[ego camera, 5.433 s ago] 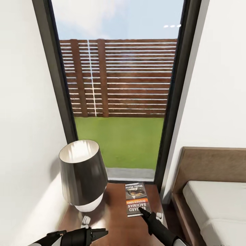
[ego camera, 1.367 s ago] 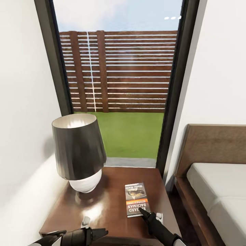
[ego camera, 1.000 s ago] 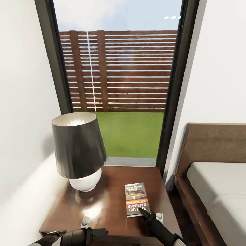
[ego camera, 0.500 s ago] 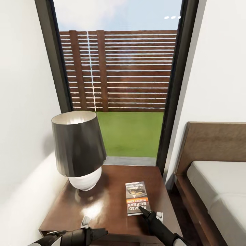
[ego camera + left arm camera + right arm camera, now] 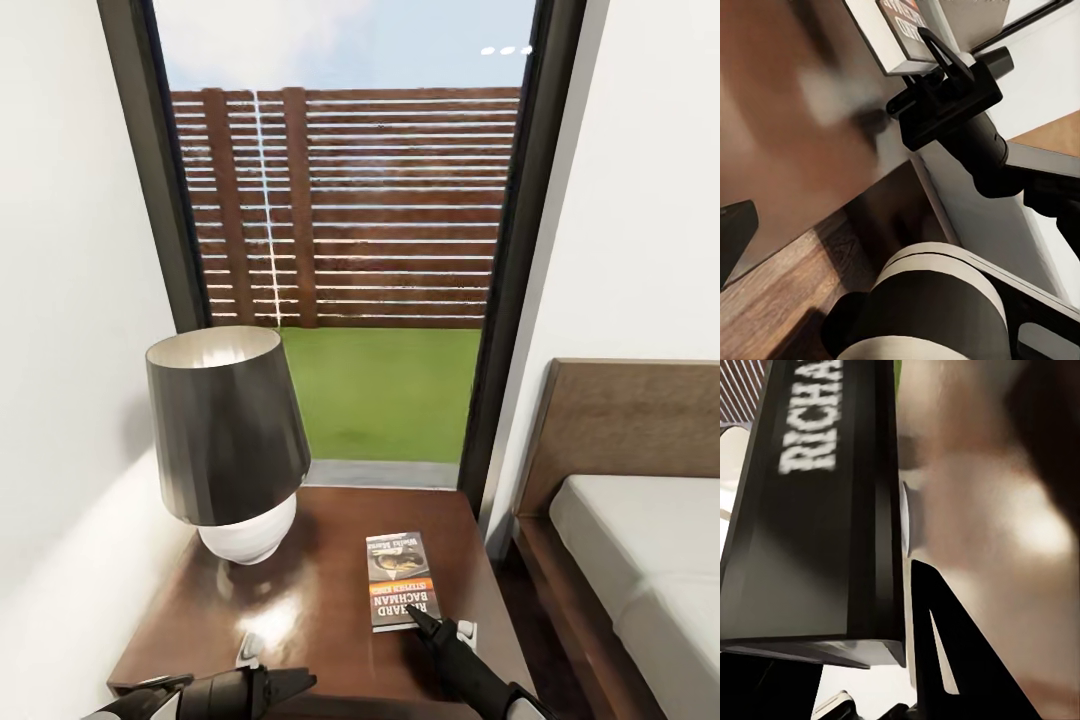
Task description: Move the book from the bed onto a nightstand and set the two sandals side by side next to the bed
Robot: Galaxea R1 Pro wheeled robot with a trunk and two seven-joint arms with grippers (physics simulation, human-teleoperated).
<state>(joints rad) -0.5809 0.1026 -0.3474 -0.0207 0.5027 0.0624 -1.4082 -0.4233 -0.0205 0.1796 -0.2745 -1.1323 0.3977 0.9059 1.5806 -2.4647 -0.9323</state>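
The book (image 5: 400, 580), a thin dark paperback with an orange band and white "RICHARD BACHMAN" lettering, lies flat over the right half of the glossy reddish-brown nightstand (image 5: 320, 600). My right gripper (image 5: 415, 615) is shut on its near edge. In the left wrist view the right gripper (image 5: 934, 64) clamps the book (image 5: 896, 30) at its edge. The right wrist view has the book's cover (image 5: 817, 510) close up beside one of the fingers (image 5: 941, 652). My left gripper (image 5: 305, 682) hovers open at the nightstand's front edge, holding nothing. The bed (image 5: 640, 560) stands to the right. The sandals are out of view.
A table lamp (image 5: 225, 440) with a dark shade and white base fills the nightstand's left half. Behind it a tall window (image 5: 360, 250) looks onto grass and a slatted fence. White walls close in on both sides, and the brown headboard (image 5: 630, 420) rises at right.
Over the last second almost nothing moved; the view drifted slightly, so the lamp sits a little further left. The right gripper keeps its hold on the book.
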